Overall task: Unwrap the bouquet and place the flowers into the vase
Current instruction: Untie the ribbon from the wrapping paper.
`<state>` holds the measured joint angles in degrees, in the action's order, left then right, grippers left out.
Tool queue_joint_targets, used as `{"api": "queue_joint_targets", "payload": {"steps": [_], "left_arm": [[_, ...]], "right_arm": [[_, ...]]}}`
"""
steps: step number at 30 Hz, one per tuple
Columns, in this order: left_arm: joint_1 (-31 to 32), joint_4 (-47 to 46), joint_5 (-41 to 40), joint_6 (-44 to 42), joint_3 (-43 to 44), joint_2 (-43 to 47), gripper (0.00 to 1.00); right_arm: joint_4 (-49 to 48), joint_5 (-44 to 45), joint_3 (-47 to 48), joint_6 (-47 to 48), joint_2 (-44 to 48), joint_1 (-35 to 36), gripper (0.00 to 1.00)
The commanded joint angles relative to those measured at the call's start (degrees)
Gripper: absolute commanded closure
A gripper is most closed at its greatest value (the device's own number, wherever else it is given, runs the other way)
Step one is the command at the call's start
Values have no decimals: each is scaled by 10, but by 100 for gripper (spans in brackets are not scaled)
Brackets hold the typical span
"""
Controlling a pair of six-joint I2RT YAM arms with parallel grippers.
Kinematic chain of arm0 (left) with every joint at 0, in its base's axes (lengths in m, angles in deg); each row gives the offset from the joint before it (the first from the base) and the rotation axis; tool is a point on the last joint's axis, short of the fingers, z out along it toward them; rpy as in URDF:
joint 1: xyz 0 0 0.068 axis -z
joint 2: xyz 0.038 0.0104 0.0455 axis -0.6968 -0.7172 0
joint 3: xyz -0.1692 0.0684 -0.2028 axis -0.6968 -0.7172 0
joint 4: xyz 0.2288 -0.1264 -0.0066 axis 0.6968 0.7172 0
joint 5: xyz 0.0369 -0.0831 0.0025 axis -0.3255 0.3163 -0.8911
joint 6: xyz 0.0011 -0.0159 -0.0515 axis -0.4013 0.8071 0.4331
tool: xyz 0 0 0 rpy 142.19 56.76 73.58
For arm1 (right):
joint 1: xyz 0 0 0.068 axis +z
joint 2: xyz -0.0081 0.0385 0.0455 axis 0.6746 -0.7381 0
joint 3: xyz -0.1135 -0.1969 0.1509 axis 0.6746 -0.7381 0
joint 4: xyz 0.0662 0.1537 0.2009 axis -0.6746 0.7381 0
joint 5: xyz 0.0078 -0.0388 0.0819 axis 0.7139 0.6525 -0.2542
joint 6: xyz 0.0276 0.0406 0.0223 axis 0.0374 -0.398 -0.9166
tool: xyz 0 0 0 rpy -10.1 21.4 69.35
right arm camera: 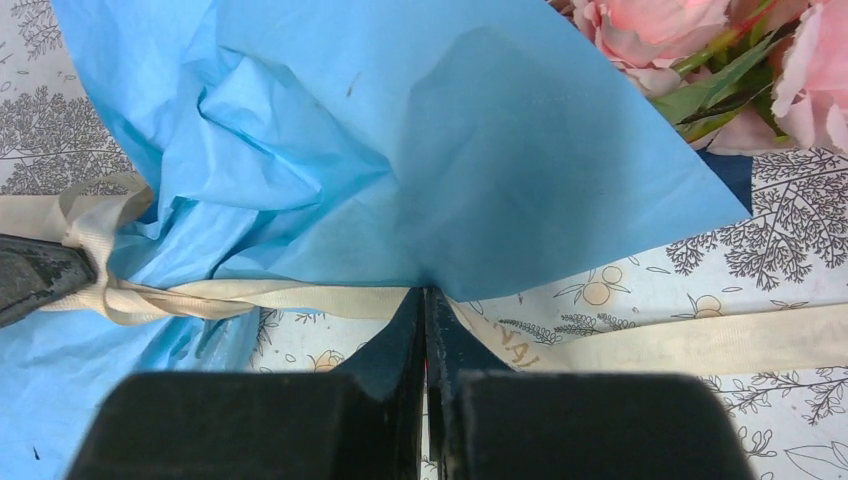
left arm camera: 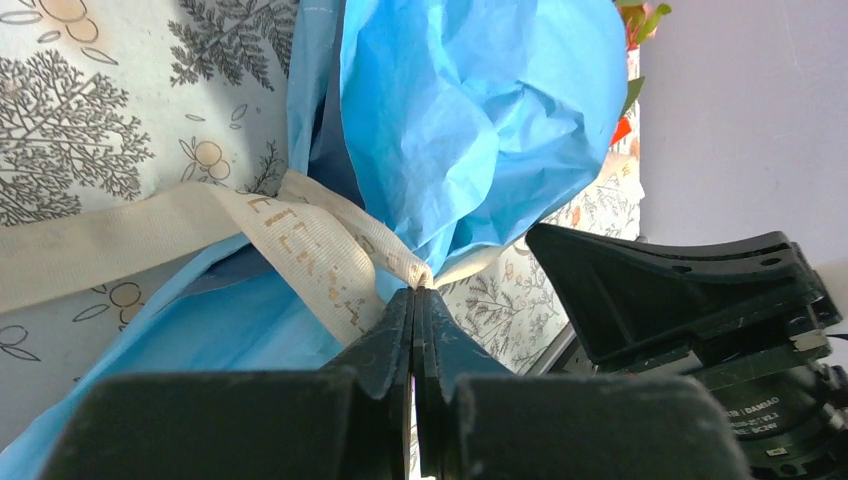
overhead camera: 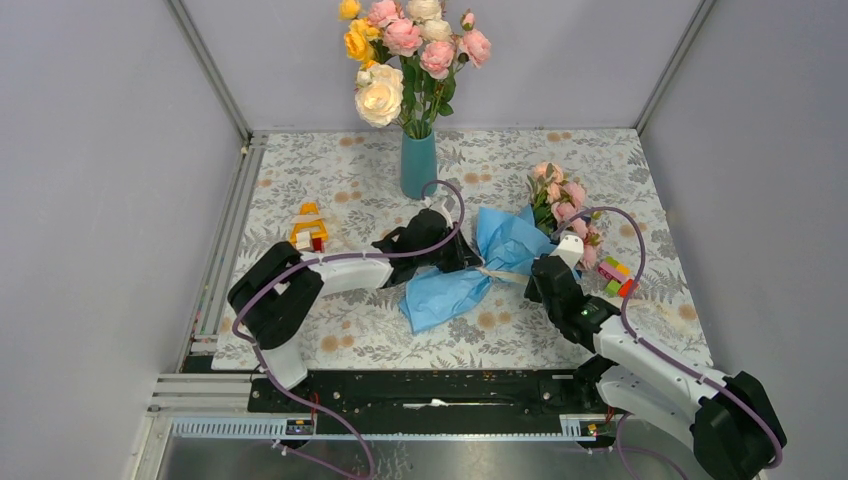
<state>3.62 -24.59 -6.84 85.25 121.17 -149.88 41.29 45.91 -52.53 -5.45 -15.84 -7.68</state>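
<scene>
A: Where is the bouquet (overhead camera: 505,255)?
B: It lies on the table (overhead camera: 300,180) at the centre of the overhead view. Its pink flowers (overhead camera: 562,198) point to the upper right, and the vase (overhead camera: 419,165) stands up-left of it.
A: And the claws?
B: The left gripper (left arm camera: 415,292) is clenched on the cream ribbon (left arm camera: 300,240). The right gripper (right arm camera: 425,295) pinches that ribbon at the paper's edge.

At bottom centre the left gripper (left arm camera: 415,295) pinches tight on the printed cream ribbon (left arm camera: 300,240), which runs in from the left edge over the floral tablecloth (left arm camera: 90,130) to the crinkled blue paper of the bouquet (left arm camera: 460,120), with the black right arm (left arm camera: 700,300) at lower right.
</scene>
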Motion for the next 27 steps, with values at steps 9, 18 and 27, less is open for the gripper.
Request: {"api": "queue_joint_targets", "payload": {"steps": [9, 18, 27], "left_arm": [[-13, -49, 37, -18, 11, -1, 93], [-9, 53, -66, -97, 14, 62, 62], [28, 103, -110, -120, 42, 89, 48]], "right_arm": [[-30, -100, 0, 39, 21, -5, 100], [-16, -232, -8, 70, 82, -5, 66], [-13, -230, -4, 64, 88, -5, 61]]}}
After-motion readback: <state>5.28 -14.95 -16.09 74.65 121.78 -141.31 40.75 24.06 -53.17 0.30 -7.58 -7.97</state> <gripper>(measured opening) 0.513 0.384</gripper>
